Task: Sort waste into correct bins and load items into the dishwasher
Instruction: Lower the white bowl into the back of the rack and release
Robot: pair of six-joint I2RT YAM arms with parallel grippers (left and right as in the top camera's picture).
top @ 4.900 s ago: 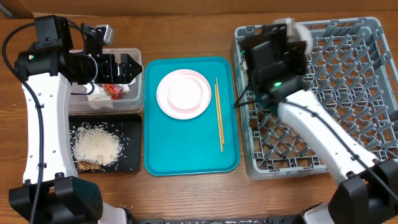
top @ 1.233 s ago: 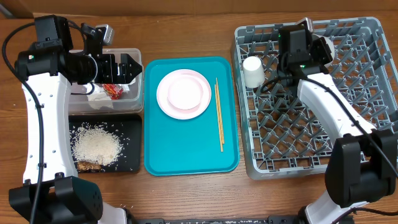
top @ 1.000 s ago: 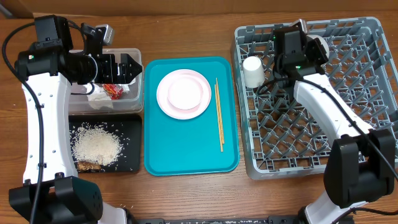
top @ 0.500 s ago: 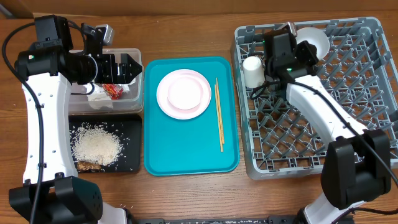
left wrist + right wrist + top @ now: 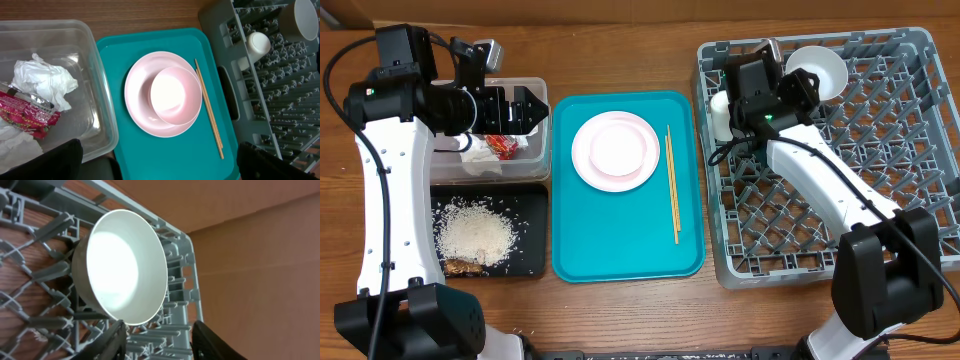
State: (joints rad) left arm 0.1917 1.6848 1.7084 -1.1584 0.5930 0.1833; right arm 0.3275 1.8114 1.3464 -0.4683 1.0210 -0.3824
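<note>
Surface: a brown wooden table (image 5: 620,55) with visible grain, bare along its far edge.
Left, far side: a clear plastic rectangular tub (image 5: 544,120) stands directly on the wood.
Left, near side: a shallow black rectangular tray (image 5: 536,250) lies right against the tub's near edge; whether they touch cannot be told.
Centre: a teal rectangular plastic serving tray (image 5: 620,255) lies flat just beside both, with its long side running near to far.
Right: a large square grey plastic dish rack (image 5: 800,270) with a lattice floor stands just beside the teal tray, with a narrow strip of wood between them.
</note>
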